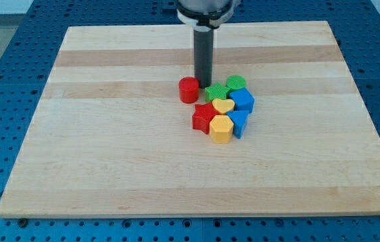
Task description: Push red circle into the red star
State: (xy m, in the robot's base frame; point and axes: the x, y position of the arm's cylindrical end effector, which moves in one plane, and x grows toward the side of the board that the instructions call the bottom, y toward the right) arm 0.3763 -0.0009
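Note:
The red circle (188, 89) stands on the wooden board (109, 134), a little left of and above a tight cluster of blocks. The red star (203, 119) lies at the cluster's left side, below and slightly right of the red circle, with a small gap between them. My tip (204, 85) is at the lower end of the dark rod, just right of the red circle and just above the green star (215, 93). It looks close to or touching the circle's right side.
The cluster also holds a green circle (236, 84), a yellow heart (223, 106), a yellow hexagon (221, 129), a blue block (243, 101) and a blue block (238, 122) below it. The board sits on a blue perforated table (15, 67).

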